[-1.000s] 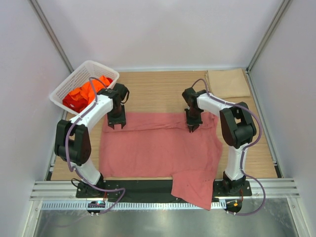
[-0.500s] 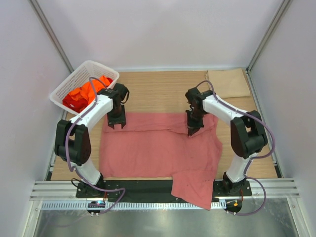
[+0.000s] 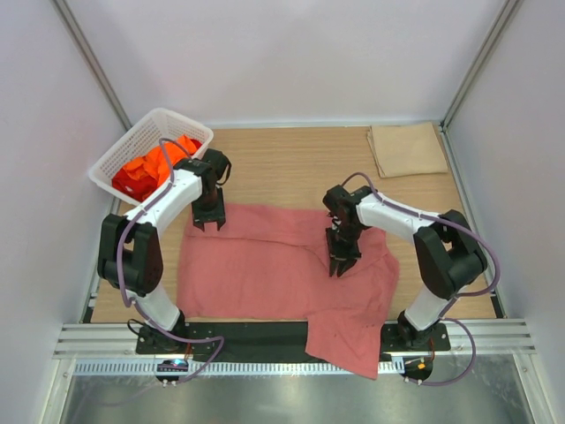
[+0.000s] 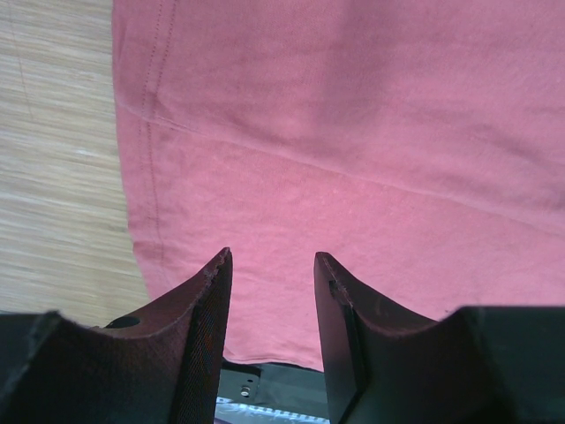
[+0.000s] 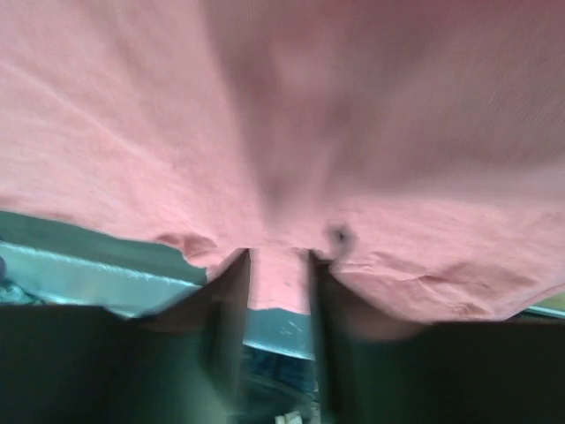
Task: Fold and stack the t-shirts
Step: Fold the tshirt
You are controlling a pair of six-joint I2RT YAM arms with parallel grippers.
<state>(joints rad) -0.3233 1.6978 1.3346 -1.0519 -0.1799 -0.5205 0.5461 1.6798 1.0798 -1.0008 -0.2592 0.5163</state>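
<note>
A salmon-pink t-shirt (image 3: 256, 265) lies spread on the wooden table, with one corner hanging over the near edge. My left gripper (image 3: 209, 225) is open over the shirt's far left edge. In the left wrist view its gripper (image 4: 272, 256) has the pink cloth (image 4: 353, 132) beneath it and nothing between the fingers. My right gripper (image 3: 340, 268) is letting go of a bunch of the shirt's right part. In the blurred right wrist view the cloth (image 5: 353, 106) lies beneath this gripper (image 5: 278, 256). Orange and red t-shirts (image 3: 154, 168) lie in the basket.
The white lattice basket (image 3: 124, 141) stands at the far left corner. A folded tan cloth (image 3: 408, 148) lies at the far right. The black base plate (image 3: 256, 331) and a metal rail run along the near edge.
My right gripper has moved toward the near edge, pulling the shirt's far right edge with it over the cloth. The left arm has not moved.
</note>
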